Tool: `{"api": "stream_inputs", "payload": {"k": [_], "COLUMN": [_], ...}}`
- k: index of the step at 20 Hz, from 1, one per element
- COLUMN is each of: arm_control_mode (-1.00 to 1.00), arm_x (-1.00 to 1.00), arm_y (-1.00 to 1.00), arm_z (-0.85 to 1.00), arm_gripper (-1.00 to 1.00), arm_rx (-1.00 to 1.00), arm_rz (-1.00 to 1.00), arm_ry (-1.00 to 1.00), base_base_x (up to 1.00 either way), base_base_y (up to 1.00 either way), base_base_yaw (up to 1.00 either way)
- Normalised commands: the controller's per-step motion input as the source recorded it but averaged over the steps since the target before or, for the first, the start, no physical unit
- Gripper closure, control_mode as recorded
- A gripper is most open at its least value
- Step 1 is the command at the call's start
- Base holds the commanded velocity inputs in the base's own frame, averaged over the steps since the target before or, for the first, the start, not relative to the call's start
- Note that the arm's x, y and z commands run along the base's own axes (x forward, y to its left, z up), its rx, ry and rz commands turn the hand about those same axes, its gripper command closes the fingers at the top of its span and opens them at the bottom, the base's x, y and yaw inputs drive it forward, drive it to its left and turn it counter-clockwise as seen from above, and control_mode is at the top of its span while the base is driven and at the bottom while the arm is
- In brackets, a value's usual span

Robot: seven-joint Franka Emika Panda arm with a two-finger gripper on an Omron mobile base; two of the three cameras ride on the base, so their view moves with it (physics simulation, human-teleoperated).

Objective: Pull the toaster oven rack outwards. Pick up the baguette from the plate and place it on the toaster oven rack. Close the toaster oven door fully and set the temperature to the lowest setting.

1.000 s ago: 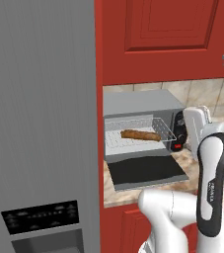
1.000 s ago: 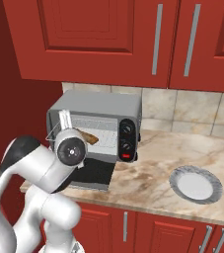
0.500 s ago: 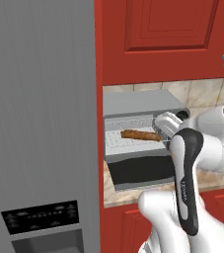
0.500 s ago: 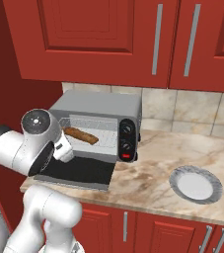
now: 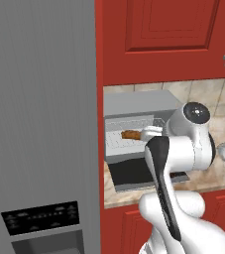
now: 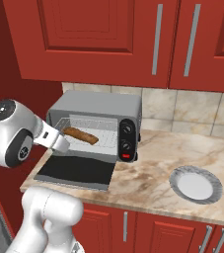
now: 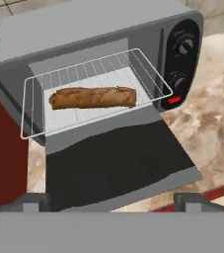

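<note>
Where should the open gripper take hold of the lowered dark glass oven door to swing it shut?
Probably at the free front edge of the dark glass toaster oven door, coming from below. It lies flat on the marble counter, hinged under the silver wire rack that bears the golden-brown baguette.

baguette (image 7: 93,97) on rack (image 7: 148,79), plate (image 6: 196,185) right of oven (image 6: 98,105)

This is a rendered home kitchen. Glossy red wooden wall cupboards (image 6: 108,34) with long silver bar handles hang at twelve o'clock above a beige stone-tile backsplash (image 6: 192,111). Below runs a marbled beige-brown stone bench (image 6: 158,168), with matching red base cupboards (image 6: 148,230) under it. On the bench stands a boxy grey-silver toaster oven (image 6: 96,123), and at four o'clock from it a shallow round grey-white plate (image 6: 196,184). A tall grey fridge (image 5: 39,119) with a dispenser panel rises at nine o'clock.
</note>
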Motion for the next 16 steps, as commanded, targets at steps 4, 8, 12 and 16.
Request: {"api": "stream_inputs", "payload": {"k": [4, 8, 12, 16], "arm_control_mode": [-1.0, -1.0, -1.0, -1.0], "arm_x": [-0.3, -0.45, -0.35, -0.27], "arm_y": [0.0, -0.06, -0.32, -0.34], "arm_z": [-0.05, -0.06, -0.1, -0.08], "arm_gripper": [-1.0, -1.0, -1.0, -1.0], "arm_rx": [-0.3, -0.13, 0.01, 0.04], "arm_rz": [0.16, 0.15, 0.06, 0.03], "arm_ry": [0.08, 0.11, 0.13, 0.1], "base_base_x": [0.0, 0.0, 0.0, 0.0], "base_base_y": [0.0, 0.0, 0.0, 0.0], "base_base_yaw": [0.0, 0.0, 0.0, 0.0]}}
